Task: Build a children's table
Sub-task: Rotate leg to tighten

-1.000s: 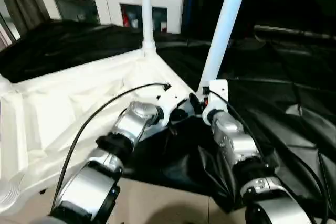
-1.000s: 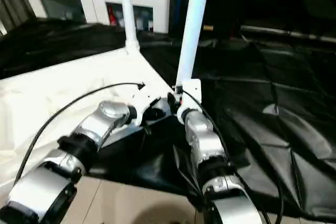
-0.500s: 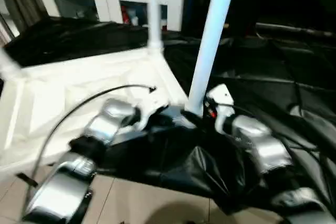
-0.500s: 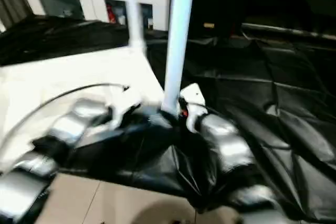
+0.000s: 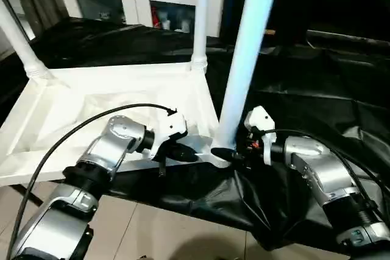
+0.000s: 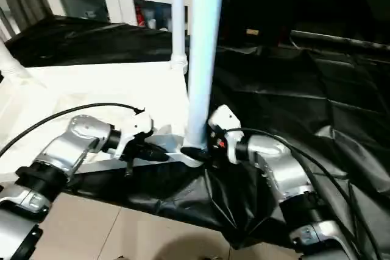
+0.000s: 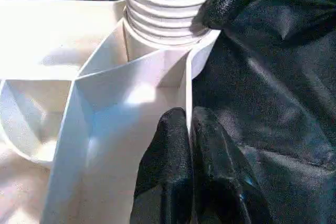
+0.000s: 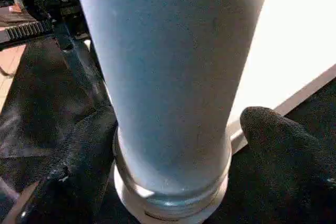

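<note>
Centre frame — right gripper [image 8: 173, 145] spread wide around the near leg [image 5: 244, 65], left gripper [image 7: 191, 145] clenched on the tabletop's rim [image 7: 185, 95]

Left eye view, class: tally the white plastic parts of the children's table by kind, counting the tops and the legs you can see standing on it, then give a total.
White rectangular plastic table top, lying ribbed side up: 1
White tapered plastic tube legs standing at its corners: 3 (near leg, far leg, left leg)
Total: 4
</note>
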Controlling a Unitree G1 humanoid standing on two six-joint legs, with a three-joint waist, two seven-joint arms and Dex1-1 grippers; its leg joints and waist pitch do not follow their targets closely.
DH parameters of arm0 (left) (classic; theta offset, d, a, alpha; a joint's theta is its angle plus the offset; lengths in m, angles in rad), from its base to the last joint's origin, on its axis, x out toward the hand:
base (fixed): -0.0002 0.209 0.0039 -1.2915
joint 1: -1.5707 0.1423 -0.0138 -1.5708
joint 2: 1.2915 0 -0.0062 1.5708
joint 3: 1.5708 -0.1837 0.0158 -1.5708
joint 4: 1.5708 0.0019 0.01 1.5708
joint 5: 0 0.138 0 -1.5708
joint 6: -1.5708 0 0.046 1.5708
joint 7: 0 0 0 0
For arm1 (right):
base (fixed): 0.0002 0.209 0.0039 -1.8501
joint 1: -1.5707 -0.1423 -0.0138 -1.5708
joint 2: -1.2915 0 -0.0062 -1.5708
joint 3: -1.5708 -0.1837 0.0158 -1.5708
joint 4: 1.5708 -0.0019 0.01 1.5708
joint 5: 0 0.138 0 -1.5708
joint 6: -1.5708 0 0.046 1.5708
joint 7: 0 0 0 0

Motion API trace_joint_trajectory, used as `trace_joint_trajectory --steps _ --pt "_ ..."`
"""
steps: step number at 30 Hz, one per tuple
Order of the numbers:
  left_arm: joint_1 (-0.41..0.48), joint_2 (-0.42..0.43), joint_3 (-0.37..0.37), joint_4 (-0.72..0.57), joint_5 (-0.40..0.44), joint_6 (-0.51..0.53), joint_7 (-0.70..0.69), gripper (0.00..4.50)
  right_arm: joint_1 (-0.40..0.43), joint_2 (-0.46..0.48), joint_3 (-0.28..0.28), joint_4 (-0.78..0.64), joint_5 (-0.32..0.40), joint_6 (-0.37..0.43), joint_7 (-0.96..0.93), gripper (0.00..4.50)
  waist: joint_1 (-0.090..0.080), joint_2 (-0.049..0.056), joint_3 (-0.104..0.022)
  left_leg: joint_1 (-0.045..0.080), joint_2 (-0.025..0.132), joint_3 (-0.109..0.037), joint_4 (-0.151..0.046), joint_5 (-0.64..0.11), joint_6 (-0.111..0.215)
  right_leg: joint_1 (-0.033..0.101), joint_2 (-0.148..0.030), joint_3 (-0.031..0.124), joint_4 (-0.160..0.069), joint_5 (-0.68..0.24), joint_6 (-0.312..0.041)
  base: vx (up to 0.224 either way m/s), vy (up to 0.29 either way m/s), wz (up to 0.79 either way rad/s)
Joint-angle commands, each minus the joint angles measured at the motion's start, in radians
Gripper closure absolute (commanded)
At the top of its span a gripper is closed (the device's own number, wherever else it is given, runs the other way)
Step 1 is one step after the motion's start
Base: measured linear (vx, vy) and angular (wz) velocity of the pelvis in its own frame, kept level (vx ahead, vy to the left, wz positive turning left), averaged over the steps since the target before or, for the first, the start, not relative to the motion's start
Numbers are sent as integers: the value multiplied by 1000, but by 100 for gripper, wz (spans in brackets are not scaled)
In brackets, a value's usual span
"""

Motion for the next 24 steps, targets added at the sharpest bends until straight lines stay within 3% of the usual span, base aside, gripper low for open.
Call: trace_joint_trajectory --steps 1,5,8,10,21,24 --pt "-10 2 3 -36 -13 -3 -21 450 -2 -6 9 0 -15 7 8 85 2 -1 -75 -14 13 8 -62 -85 69 78 -77 56 -73 -289 -131 0 0 0" --pt "-8 0 4 -34 -8 -10 -13 450 4 -1 7 3 -16 3 -5 128 2 2 -75 -14 13 8 -62 -84 70 78 -76 56 -72 -284 -133 0 0 0" --pt "-5 1 3 -38 -8 -8 -14 450 10 1 5 -3 -10 11 -3 133 1 2 -74 -14 13 8 -62 -90 69 77 -77 56 -74 -289 -132 0 0 0" --pt "-5 1 2 -38 -6 -9 -12 450 11 2 5 -2 -13 8 -3 166 2 2 -75 -14 13 8 -62 -87 68 78 -76 56 -73 -288 -131 0 0 0" --pt "-15 -23 0 3 26 -26 65 450 37 28 -4 19 -32 -12 -54 178 0 1 -74 -12 12 8 -62 -94 63 77 -76 55 -76 -301 -125 0 0 0" --pt "-29 -61 1 37 59 -4 173 450 38 75 -37 74 -55 -32 -185 178 -1 1 -72 -8 11 9 -62 -101 53 72 -75 54 -81 -334 -115 0 0 0"
